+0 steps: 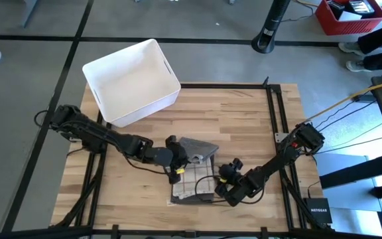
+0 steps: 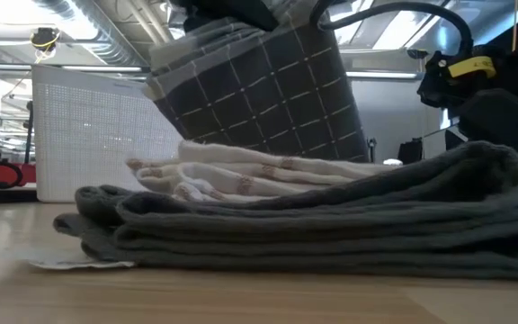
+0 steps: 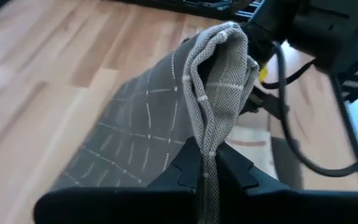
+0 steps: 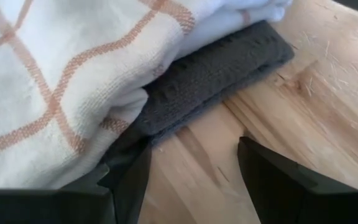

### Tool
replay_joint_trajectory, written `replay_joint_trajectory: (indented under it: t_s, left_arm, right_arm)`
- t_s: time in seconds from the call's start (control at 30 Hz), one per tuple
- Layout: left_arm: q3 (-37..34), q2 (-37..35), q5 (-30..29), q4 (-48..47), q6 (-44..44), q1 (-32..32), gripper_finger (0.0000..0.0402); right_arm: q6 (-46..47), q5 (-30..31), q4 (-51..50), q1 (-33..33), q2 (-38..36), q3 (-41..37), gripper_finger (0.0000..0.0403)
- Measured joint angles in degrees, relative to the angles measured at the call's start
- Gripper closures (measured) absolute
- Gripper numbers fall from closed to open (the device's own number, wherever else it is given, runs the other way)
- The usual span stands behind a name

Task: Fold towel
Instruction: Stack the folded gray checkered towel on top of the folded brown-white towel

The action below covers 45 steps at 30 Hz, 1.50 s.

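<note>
Towel (image 1: 197, 149), grey with a pale grid, hangs pinched in the left hand (image 3: 207, 171) above the folded stack (image 1: 192, 186) near the table's (image 1: 244, 126) front edge. The right hand (image 4: 191, 168), unclenched, sits low beside the stack's dark bottom layer; bare wood lies rightward.

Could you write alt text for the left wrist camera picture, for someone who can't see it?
The left gripper is shut on a grey checked towel, lifting a folded edge above the wooden table. The other arm shows dark and close behind it.
</note>
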Motion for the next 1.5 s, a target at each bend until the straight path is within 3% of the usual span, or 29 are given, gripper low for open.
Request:
replay_joint_trajectory:
  t_s: [0.33, 0.73, 1.0, 1.17, 1.5]
  left_arm:
    - [-0.23, -0.23, 0.20, -1.06, -1.72, 1.30, 0.0394]
    - [15.20, -0.94, -2.77, -31.95, -2.06, 6.76, 0.0396]
    - [15.26, -0.92, -0.77, -24.55, -2.47, 6.24, 0.0394]
    - [15.26, -0.92, 3.81, -23.66, -3.92, 4.51, 0.0396]
    - [14.50, -0.31, 3.98, -18.89, -10.00, 1.25, 0.0388]
  right_arm:
    - [1.43, 0.74, 1.04, 0.02, 0.20, -0.04, 0.0162]
    - [-1.82, -0.82, 1.39, 0.17, 0.17, 0.00, 0.0162]
    - [-3.23, -0.97, 1.55, 0.17, 0.17, 0.02, 0.0162]
    - [-3.37, -1.01, 1.55, 0.16, 0.17, 0.02, 0.0162]
    - [-3.48, -0.85, 1.60, 0.16, 0.17, 0.02, 0.0162]
